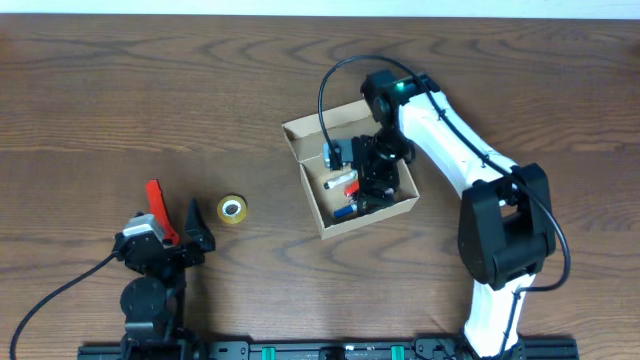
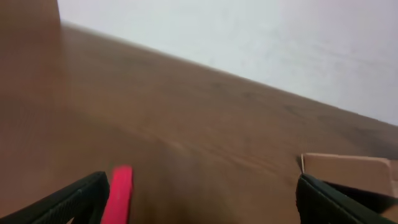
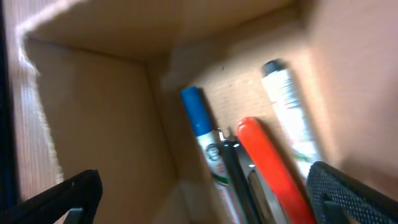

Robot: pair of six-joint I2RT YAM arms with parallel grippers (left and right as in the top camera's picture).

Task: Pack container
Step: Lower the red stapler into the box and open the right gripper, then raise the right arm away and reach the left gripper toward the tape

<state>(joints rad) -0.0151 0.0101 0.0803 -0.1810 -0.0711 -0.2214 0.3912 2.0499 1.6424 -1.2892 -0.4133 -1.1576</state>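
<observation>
**Overhead.** The container (image 1: 308, 172) lies just right of frame centre, set at an angle, with its lid flap open toward the upper left. My right tool (image 1: 375, 178) is down inside it, and its arm (image 1: 450, 140) leads off to the lower right. My left tool (image 1: 176, 222) sits at lower left with its fingers apart, well apart from the box. A yellow tape roll (image 1: 231, 210) lies just to its right. The wood surface (image 1: 120, 90) runs open across the upper left.

**Left wrist.** The left tool (image 2: 202, 186) is spread wide, one finger in each bottom corner and wood grain between them. A red strip (image 2: 120, 193) stands just beside the finger at lower left. One container (image 2: 348, 169) edge shows at the right border.

**Right wrist.** The right tool (image 3: 205, 186) is spread apart and gripping nothing. Cardboard walls meet in a corner at upper centre. A blue marker (image 3: 198, 121), black pen (image 3: 235, 171), red marker (image 3: 267, 162) and white marker (image 3: 287, 109) lie side by side toward the right wall. Open cardboard lies left of the blue one.
</observation>
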